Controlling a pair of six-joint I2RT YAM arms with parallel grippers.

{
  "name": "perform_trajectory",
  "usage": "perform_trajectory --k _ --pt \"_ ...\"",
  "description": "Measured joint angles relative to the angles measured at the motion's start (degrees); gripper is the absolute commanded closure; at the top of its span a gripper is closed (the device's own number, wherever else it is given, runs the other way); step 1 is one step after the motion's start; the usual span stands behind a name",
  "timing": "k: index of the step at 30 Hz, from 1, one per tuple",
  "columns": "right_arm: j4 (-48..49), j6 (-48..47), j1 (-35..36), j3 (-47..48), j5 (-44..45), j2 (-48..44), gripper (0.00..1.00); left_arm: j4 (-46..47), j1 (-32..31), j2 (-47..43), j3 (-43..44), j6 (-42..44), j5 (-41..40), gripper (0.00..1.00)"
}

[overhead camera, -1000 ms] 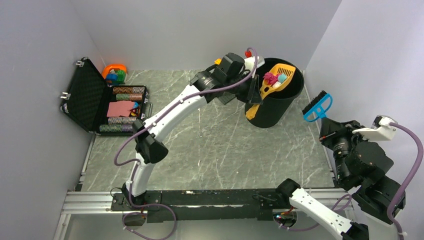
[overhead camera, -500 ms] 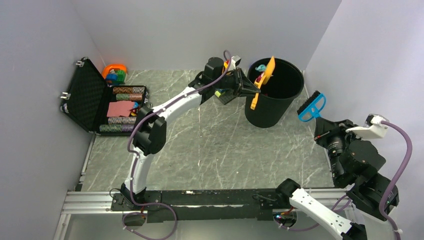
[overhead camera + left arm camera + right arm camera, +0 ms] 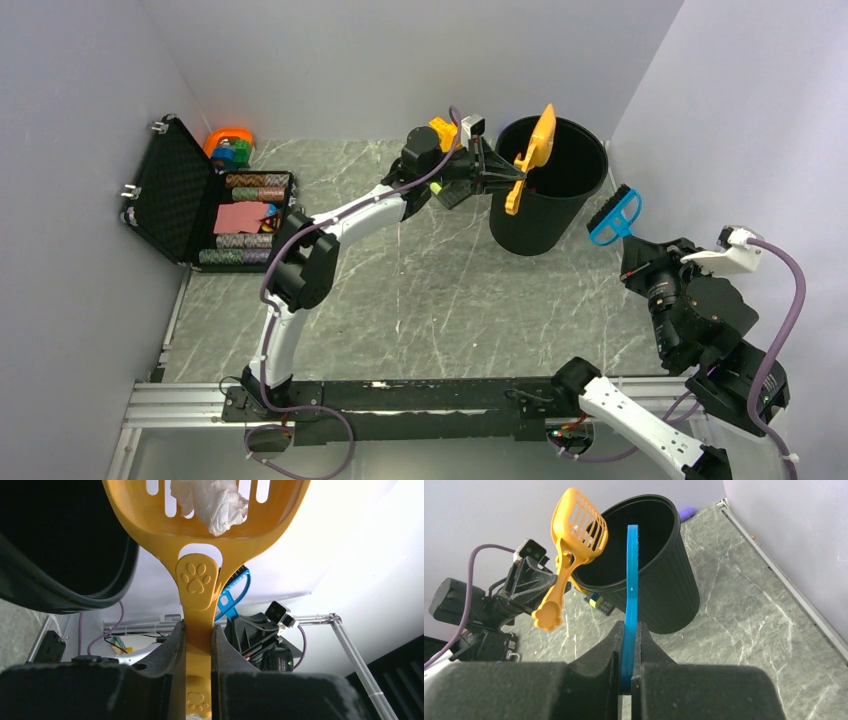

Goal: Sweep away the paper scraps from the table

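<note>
- Far left: a black foam-lined case (image 3: 185, 200) lies open on the table (image 3: 440, 300), with rows of poker chips (image 3: 255, 182) in its tray.
- Centre: the left gripper (image 3: 503, 177) is extended to the left side of a black bin (image 3: 555, 205). Its jaws pinch the handle of an orange slotted scoop (image 3: 540, 138). The left wrist view confirms this: the handle sits tight between both fingers (image 3: 170, 655).
- The scoop stands on edge, head up, above the bin's left rim.
- One white paper scrap (image 3: 215, 500) lies against the scoop's slotted pan.
- The bin stands upright on the table; its interior is too dark to inspect.
- Right: the right gripper (image 3: 628, 650) has its jaws pressed onto the handle of a blue brush (image 3: 612, 218), held on edge just beside the bin's right side.
</note>
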Motion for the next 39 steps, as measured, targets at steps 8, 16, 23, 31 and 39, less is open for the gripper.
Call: perform_trajectory --k 8,16,23,31,39 --pt "0.2 0.3 0.0 -0.3 -0.4 0.0 1.0 9.9 -0.1 -0.1 -4.9 -4.2 0.5 1.0" --pt "0.7 0.3 0.0 -0.3 -0.5 0.9 1.0 10.8 -0.3 2.4 -6.1 -6.7 0.8 1.0" --pt "1.1 0.3 0.0 -0.1 -1.3 2.8 1.0 8.1 -0.4 1.4 -0.5 -2.8 2.5 1.0" --pt "1.2 1.4 0.0 -0.1 -2.0 2.7 1.0 13.6 -0.5 0.9 -10.3 -3.1 1.7 1.0" --pt "1.0 1.8 0.0 0.5 -1.9 2.6 1.0 -1.0 -1.5 0.8 -2.2 6.9 2.6 1.0"
